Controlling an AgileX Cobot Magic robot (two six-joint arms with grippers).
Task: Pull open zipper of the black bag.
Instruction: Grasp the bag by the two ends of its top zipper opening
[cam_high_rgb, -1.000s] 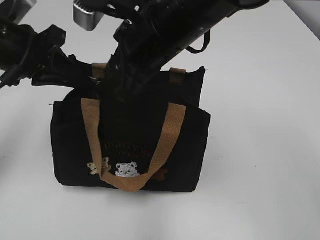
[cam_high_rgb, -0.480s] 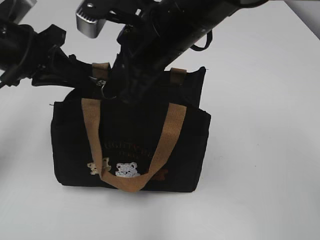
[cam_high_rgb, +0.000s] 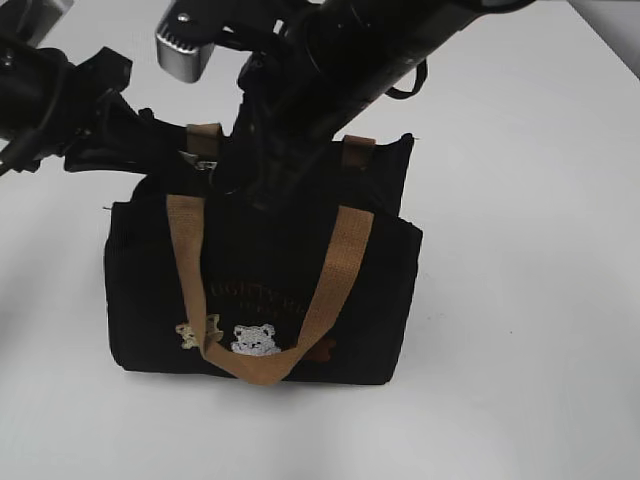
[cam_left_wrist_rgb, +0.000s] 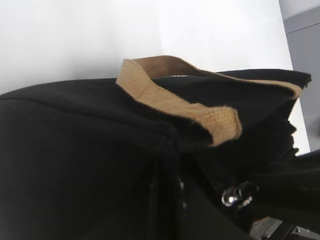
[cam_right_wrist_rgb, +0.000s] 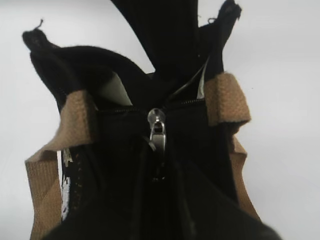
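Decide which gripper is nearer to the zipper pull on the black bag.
The right. The right gripper sits directly at the zipper pull, which lies between its fingers. The left gripper is at the bag's left end, off to the pull's side.

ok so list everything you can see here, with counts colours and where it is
bag: one, black, standing upright mid-table
handles: two, tan webbing; front one hangs down the bag's front, rear one at the top back edge
bears: small white and beige, low on the bag's front
lettering: tan, faint, above the bears
zipper pull: one, silvery metal, on the black zipper along the bag's top
table: one, white
left gripper: black, shut, at the bag's top left end
right gripper: black, above the bag's top at the pull; grip unclear
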